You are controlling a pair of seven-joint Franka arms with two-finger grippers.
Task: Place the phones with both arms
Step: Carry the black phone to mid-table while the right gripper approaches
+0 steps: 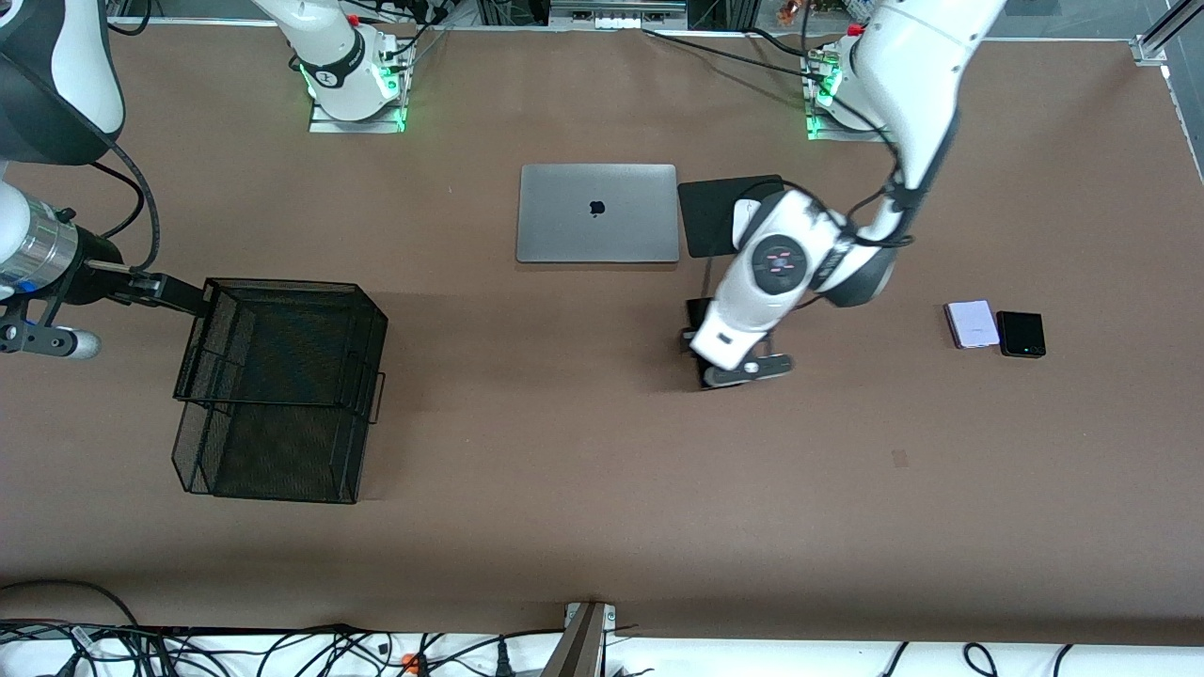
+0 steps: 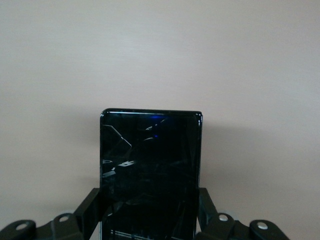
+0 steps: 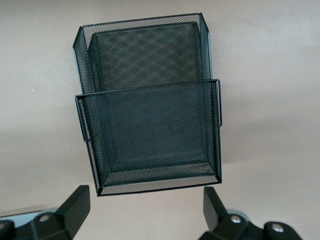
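Note:
My left gripper is shut on the long black phone, low at the table's middle, nearer the front camera than the mouse pad. In the left wrist view the phone sticks out between the fingers, its glass face showing. The pale lavender phone and the small black phone lie flat side by side toward the left arm's end of the table. My right gripper is open beside the black mesh basket, with nothing between its fingers.
The two-tier mesh basket stands toward the right arm's end. A shut silver laptop lies near the bases, with a black mouse pad and a white mouse beside it, partly covered by the left arm.

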